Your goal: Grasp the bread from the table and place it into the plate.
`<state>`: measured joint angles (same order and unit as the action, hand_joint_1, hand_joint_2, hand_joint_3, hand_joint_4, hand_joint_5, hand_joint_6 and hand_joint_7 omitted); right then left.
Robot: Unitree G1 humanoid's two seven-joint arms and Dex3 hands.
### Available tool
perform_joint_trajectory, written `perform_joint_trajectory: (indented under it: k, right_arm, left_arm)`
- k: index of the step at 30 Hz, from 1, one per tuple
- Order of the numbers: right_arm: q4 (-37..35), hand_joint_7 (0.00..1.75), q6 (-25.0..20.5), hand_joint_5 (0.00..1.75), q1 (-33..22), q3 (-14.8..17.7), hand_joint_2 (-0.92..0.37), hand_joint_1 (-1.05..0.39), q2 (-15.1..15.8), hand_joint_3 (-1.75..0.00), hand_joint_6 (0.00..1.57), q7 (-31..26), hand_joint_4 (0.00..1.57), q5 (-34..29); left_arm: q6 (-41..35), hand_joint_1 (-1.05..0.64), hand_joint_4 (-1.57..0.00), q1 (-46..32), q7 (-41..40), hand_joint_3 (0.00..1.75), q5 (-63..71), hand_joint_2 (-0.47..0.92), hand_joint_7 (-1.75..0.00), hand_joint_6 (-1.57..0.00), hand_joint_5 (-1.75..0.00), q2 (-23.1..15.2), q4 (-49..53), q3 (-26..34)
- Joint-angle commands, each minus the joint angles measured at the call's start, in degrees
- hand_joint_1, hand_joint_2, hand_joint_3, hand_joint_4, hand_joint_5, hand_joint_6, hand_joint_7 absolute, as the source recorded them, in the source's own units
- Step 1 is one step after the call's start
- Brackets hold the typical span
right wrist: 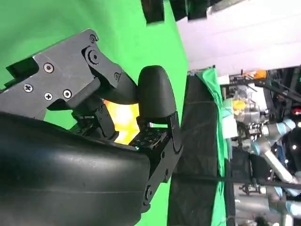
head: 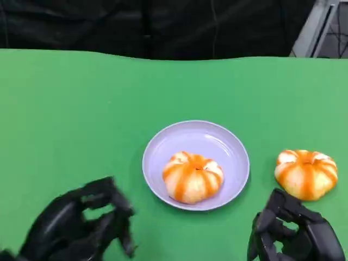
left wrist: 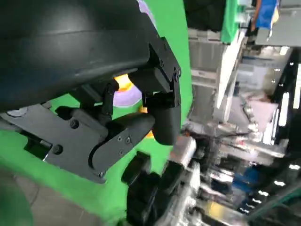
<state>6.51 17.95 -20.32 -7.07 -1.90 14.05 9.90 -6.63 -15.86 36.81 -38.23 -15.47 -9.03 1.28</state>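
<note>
Head view: right hand [head: 296, 234], fingers [head: 272, 209] shut and empty, sits just short of the bread [head: 306, 173] lying on the bench [head: 65, 109] beside a plate [head: 157, 147] already holding a bun [head: 192, 176]; left hand [head: 81, 225] also empty; a shallow reach could push the bread away.

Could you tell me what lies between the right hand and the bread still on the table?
Only bare green table: in the head view, the right hand sits just short of the bread.

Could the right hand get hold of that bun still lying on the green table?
Probably yes: the right hand sits just below the loose bun, holding nothing, with bare table between them.
</note>
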Motion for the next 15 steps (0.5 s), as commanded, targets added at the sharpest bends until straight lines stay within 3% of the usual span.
perform_joint_trajectory:
  k: [1, 15]
  right_arm:
    - [-0.54, 1.65, 0.34, 1.75, 0.14, 1.3, -0.56, -0.14, 1.17, -1.22, 0.7, 0.39, 0.83, 0.47]
    - [0.06, 1.65, 0.62, 1.75, -0.93, 1.37, -0.57, -0.14, 1.1, -1.2, 0.69, 1.76, 0.84, 0.9]
  left_arm:
    - [-1.59, -0.18, -0.86, -3.73, 3.82, 1.19, -2.35, 0.57, -1.7, -0.76, -1.75, -0.81, 1.98, 3.84]
    - [-2.74, -0.17, -0.91, -3.77, 3.56, 1.12, -0.45, 0.61, -1.73, -0.76, -1.75, 0.8, 3.22, 6.33]
